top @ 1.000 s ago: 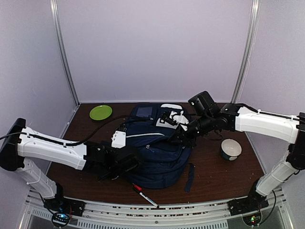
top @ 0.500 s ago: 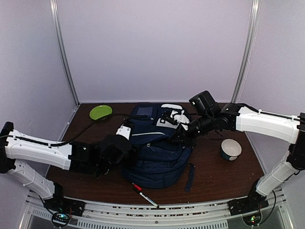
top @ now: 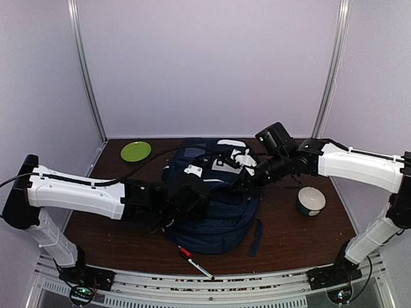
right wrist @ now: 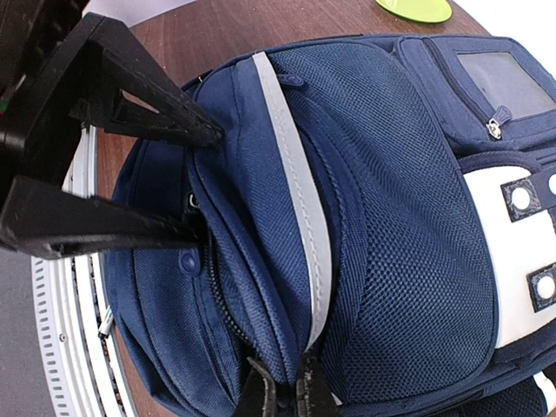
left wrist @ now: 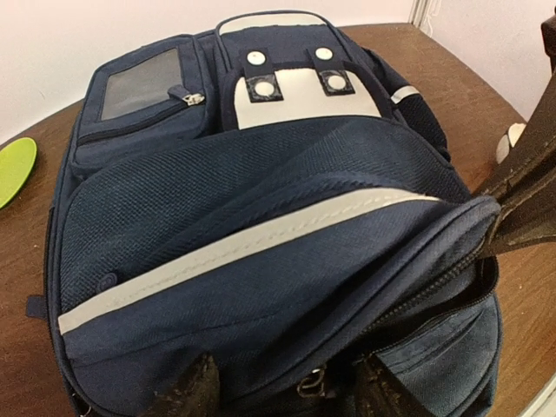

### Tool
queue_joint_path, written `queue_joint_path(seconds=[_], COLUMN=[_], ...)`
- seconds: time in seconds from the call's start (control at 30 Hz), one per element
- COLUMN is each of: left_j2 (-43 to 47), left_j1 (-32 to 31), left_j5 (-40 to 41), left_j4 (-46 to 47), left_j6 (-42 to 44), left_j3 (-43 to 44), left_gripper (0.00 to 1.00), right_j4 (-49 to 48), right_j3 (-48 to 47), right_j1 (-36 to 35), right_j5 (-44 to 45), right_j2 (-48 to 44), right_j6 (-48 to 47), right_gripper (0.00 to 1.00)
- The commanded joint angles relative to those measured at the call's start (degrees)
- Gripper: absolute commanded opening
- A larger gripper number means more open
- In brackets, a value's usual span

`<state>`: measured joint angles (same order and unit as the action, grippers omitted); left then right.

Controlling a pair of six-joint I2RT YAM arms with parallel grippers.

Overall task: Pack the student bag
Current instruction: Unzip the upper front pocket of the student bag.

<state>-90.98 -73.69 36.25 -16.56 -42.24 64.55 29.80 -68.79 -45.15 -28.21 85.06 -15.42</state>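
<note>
The navy student bag (top: 221,212) lies flat mid-table, its white buckle patch (left wrist: 300,95) at the far end. My right gripper (right wrist: 287,382) is shut on the edge of the bag's top flap beside the white stripe (right wrist: 295,200), holding the zip mouth slightly apart. My left gripper (left wrist: 288,363) is open at the bag's near edge, its fingers (right wrist: 130,82) on either side of the zip line, with a small metal zip ring (left wrist: 311,382) between them. In the top view the left gripper (top: 196,196) is over the bag's left half and the right gripper (top: 243,183) over its right.
A green plate (top: 135,151) sits at the back left. A white bowl (top: 311,201) stands right of the bag. A red-capped marker (top: 194,262) lies near the front edge. A dark strap (top: 255,237) trails from the bag's front right.
My left arm swung right from the bag's left side onto the bag, and its jaws spread wider. The right gripper kept its hold in place.
</note>
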Motion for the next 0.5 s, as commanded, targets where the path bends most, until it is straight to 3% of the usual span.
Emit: queue_joint_path(seconds=[0.0, 0.17, 0.47], left_j2=[-7.13, -11.03, 1.75], left_j1=[-0.93, -1.02, -1.15], left_j5=[-4.31, -5.38, -3.2], left_j4=[-9.02, -17.86, -18.41], left_j6=[-1.57, -3.39, -9.72], left_j3=[7.84, 12.37, -1.79], left_gripper=[0.56, 0.54, 0.45], right_j4=[-6.67, -6.7, -7.04], right_j3=[-2.21, -2.64, -2.57], right_j1=[0.29, 0.43, 1.89], right_j5=[0.42, 1.09, 1.4], right_j2=[-2.37, -2.26, -2.64], right_j6=[0.14, 0.56, 1.01], right_gripper=[0.0, 0.0, 0.0])
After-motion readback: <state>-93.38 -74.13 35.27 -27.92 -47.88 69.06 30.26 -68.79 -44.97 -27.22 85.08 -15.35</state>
